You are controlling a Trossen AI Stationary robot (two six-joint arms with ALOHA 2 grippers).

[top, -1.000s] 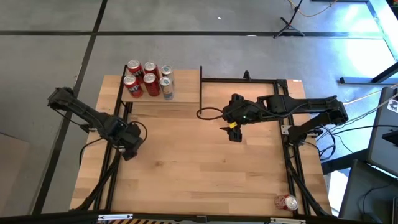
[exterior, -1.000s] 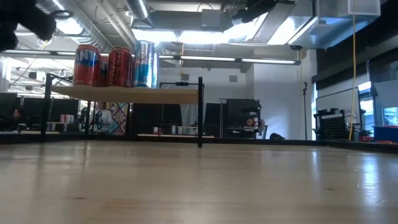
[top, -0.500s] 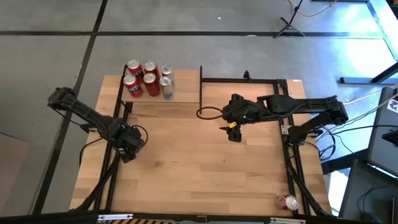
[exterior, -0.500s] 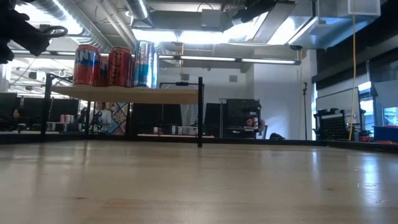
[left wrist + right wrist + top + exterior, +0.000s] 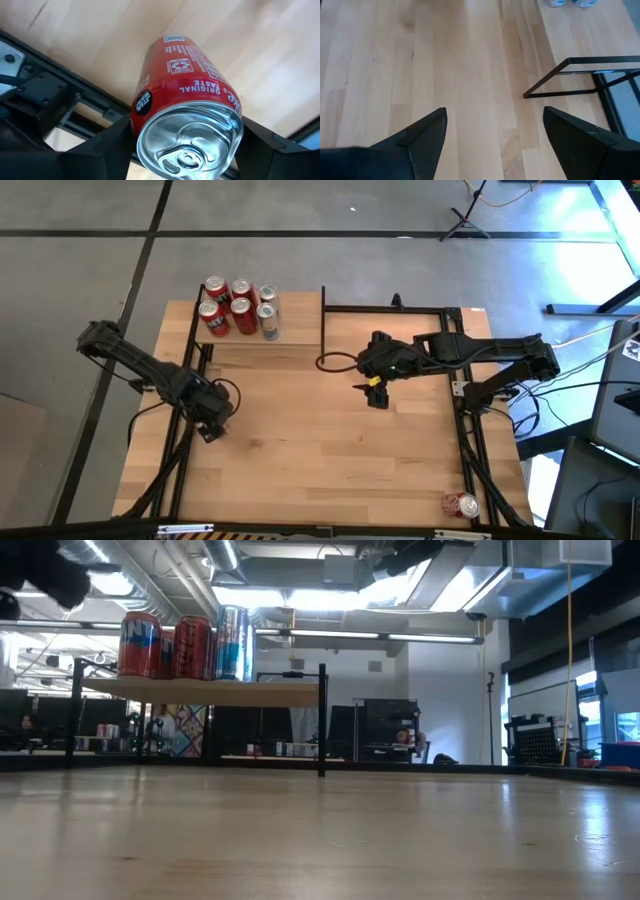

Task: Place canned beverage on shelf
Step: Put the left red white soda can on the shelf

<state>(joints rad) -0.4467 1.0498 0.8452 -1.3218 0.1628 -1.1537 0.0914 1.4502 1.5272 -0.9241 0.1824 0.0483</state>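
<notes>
Left wrist view shows my left claw (image 5: 187, 150) with fingers flanking the red aluminium can (image 5: 187, 125); firm clamping I cannot confirm. I should squeeze squarely before lifting toward the small light-wood shelf (image 5: 290, 320). My right claw (image 5: 492, 145) waits apart, beside the shelf.

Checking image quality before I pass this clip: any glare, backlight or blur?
Low view: bright ceiling lights backlight the cans on the shelf. High view: a pale sunlit floor patch at upper right. Left wrist view: the red can fills the middle of the frame, its lid shiny.
</notes>
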